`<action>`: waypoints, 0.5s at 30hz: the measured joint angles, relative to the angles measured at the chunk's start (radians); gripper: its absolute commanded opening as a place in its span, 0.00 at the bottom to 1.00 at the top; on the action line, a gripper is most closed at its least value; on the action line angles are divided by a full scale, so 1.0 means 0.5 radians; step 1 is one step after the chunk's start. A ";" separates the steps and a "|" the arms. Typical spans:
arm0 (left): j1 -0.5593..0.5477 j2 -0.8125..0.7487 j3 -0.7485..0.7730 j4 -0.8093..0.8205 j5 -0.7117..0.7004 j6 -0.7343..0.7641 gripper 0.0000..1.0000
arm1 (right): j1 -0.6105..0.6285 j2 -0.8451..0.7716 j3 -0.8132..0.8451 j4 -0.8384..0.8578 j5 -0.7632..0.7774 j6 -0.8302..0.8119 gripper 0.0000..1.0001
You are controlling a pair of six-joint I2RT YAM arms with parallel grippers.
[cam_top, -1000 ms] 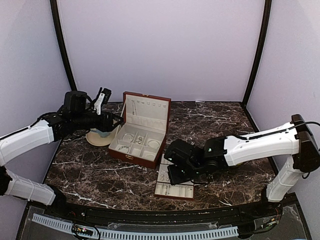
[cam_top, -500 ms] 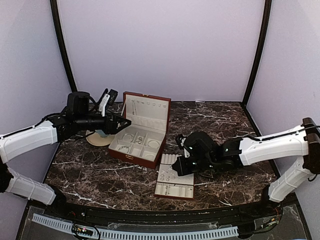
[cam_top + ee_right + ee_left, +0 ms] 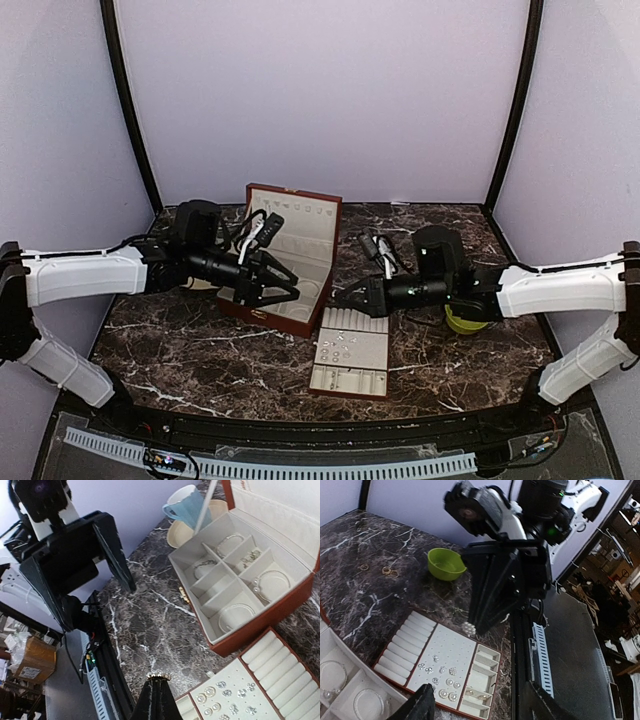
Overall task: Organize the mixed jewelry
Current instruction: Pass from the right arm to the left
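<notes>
Your right tool [image 3: 347,297] is clamped on a beaded stud [image 3: 468,628]; at its 9 o'clock, your left tool [image 3: 284,285] stands apart, holding nothing.

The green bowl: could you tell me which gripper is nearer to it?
Right. The right gripper hangs left of the green bowl, over the far end of the ring tray; the left gripper is farther left, by the jewelry box.

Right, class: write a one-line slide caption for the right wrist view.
Right gripper pinches a tiny beaded stud near the cream tray, open compartment box beyond.
</notes>
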 measured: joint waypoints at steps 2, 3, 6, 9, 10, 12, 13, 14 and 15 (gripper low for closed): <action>-0.049 0.003 0.003 0.000 0.047 0.053 0.66 | -0.041 0.000 0.027 0.009 -0.166 -0.011 0.00; -0.069 0.003 0.005 0.002 0.050 0.085 0.66 | -0.058 0.002 0.053 0.001 -0.260 -0.017 0.00; -0.164 -0.013 0.002 0.011 -0.004 0.216 0.68 | -0.079 0.014 0.147 -0.009 -0.481 -0.026 0.00; -0.243 -0.084 -0.043 0.076 -0.129 0.362 0.69 | -0.082 0.028 0.227 -0.016 -0.680 -0.029 0.00; -0.266 -0.114 -0.066 0.103 -0.166 0.407 0.69 | -0.081 0.033 0.243 -0.017 -0.742 -0.028 0.00; -0.320 -0.187 -0.122 0.175 -0.261 0.510 0.69 | -0.082 0.042 0.252 -0.021 -0.839 -0.024 0.00; -0.344 -0.213 -0.144 0.212 -0.304 0.555 0.68 | -0.082 0.048 0.253 -0.024 -0.872 -0.023 0.00; -0.367 -0.232 -0.159 0.249 -0.347 0.597 0.66 | -0.082 0.056 0.253 -0.030 -0.909 -0.019 0.00; -0.384 -0.240 -0.169 0.274 -0.379 0.629 0.64 | -0.082 0.063 0.253 -0.034 -0.936 -0.015 0.00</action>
